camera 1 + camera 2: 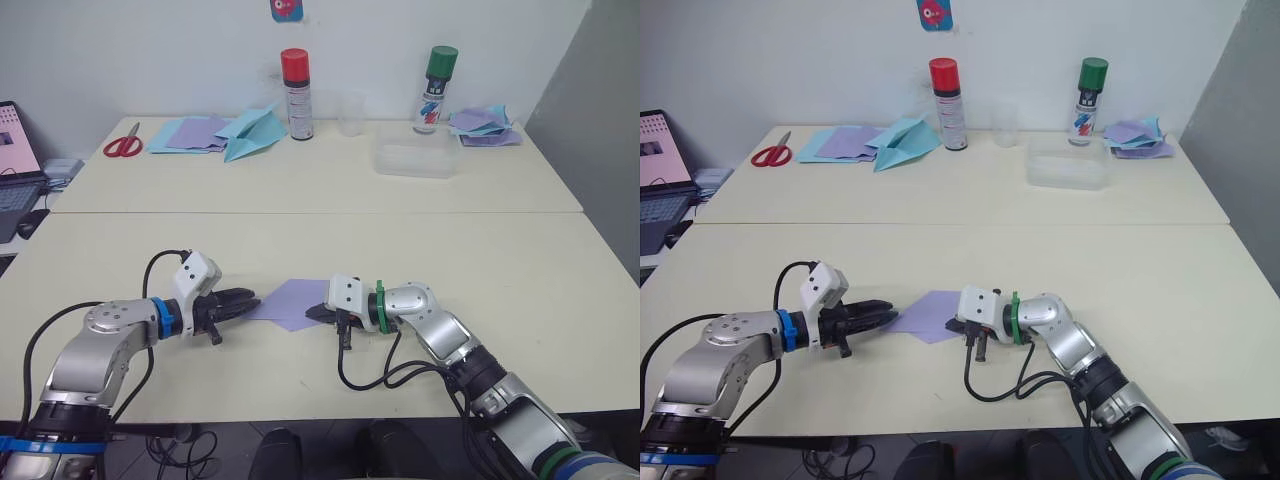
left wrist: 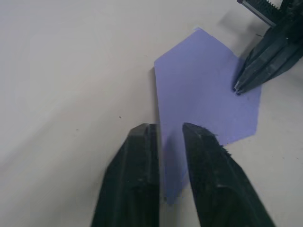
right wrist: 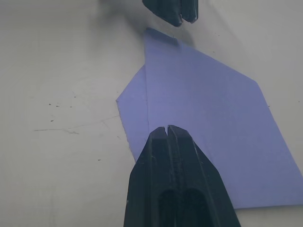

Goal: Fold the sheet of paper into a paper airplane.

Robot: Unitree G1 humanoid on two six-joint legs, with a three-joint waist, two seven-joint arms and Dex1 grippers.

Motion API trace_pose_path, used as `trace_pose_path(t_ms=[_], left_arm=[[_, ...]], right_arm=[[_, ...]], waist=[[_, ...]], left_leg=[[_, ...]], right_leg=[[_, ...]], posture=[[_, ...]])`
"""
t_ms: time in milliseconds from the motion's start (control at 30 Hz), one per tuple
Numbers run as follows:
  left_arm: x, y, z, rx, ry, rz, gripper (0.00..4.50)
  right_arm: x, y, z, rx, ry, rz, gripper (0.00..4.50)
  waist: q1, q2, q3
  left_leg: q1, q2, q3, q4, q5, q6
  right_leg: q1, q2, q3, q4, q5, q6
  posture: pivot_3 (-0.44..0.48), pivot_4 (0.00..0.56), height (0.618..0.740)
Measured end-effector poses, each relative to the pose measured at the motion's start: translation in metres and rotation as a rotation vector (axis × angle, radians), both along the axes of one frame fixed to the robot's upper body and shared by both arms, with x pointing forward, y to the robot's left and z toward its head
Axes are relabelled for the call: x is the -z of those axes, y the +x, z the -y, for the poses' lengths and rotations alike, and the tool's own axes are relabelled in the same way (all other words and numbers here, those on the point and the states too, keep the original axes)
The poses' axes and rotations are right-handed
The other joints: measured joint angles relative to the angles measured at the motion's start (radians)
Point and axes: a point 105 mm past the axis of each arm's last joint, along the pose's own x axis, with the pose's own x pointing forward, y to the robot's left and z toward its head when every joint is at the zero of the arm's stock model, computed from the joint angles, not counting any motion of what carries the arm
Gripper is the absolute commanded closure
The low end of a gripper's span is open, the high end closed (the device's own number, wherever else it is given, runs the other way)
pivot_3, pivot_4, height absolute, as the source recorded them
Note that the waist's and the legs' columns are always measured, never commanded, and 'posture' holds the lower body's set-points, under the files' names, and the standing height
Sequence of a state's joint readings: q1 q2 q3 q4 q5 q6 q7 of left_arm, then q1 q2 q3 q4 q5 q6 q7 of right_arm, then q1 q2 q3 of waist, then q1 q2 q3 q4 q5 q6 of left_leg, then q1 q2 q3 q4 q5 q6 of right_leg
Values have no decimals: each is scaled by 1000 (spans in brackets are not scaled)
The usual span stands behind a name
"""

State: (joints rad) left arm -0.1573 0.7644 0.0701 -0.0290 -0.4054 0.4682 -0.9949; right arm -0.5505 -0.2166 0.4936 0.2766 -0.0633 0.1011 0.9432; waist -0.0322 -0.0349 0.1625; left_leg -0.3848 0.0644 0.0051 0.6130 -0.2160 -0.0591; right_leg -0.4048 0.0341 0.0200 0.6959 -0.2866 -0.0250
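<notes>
Lower middle of the frame, both grippers meet at the sheet of paper (image 1: 293, 301), lying flat on the tabletop (image 1: 420, 250) with one end already pointed. The left gripper (image 1: 243, 300) sits narrowly parted at the pointed end; the right gripper (image 1: 318, 313) is pinched closed, its tip pressing the opposite side. The paper looks thin, light and floppy, so I'd pinch an edge and press creases rather than lift. Upper left, scissors (image 1: 123, 142), a light blue plane (image 1: 255, 128) and spray cans (image 1: 296, 93).

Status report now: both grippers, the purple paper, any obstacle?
Left gripper slightly open at the sheet of paper. Right gripper shut, tips on it. Sheet flat, partly folded. No obstacle nearby.
</notes>
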Motion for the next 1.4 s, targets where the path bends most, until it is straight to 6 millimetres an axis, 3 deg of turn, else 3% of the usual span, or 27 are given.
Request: trace_pose_path(t_ms=[300,500,600,800,900,1100,1200,1400], left_arm=[[20,-5,8,42,26,-56,4478],[23,1,9,66,93,-27,4478],[23,2,9,77,101,-17,4500],[24,0,10,93,101,-19,4500],[24,0,9,93,102,-18,4500],[25,-3,10,140,146,37,4500],[26,-4,8,197,237,100,4500],[28,-3,5,209,261,135,4500]], right_arm=[[-1,2,0,5,-4,8,4500],[-2,4,-1,25,4,-12,4500],[-8,7,3,55,20,-27,3898],[-39,16,21,172,126,-147,1767],[-50,23,31,273,180,-308,681],[-42,34,43,457,160,-592,681],[-30,33,39,499,147,-723,681],[-32,35,26,513,186,-880,681]], waist=[[0,0,0],[0,1,0],[0,1,0],[0,1,0],[0,1,0],[0,2,0],[0,3,0],[-2,6,-2]], left_leg=[[0,0,0,0,0,0],[1,0,0,0,0,0],[1,0,0,0,0,0],[1,0,0,0,0,0],[1,0,0,0,0,0],[0,0,0,-1,0,0],[1,0,1,-3,0,0],[2,0,1,-3,0,0]], right_leg=[[0,0,0,0,0,0],[1,0,0,0,0,0],[1,0,0,1,0,0],[1,0,0,0,0,0],[0,0,0,0,0,0],[0,-1,0,0,-1,-1],[0,-1,1,-1,-1,-2],[0,0,0,0,-1,-2]], posture=[[0,150,740],[0,150,740],[0,150,740],[0,150,740],[0,150,740],[0,150,740],[0,150,740],[0,150,740]])
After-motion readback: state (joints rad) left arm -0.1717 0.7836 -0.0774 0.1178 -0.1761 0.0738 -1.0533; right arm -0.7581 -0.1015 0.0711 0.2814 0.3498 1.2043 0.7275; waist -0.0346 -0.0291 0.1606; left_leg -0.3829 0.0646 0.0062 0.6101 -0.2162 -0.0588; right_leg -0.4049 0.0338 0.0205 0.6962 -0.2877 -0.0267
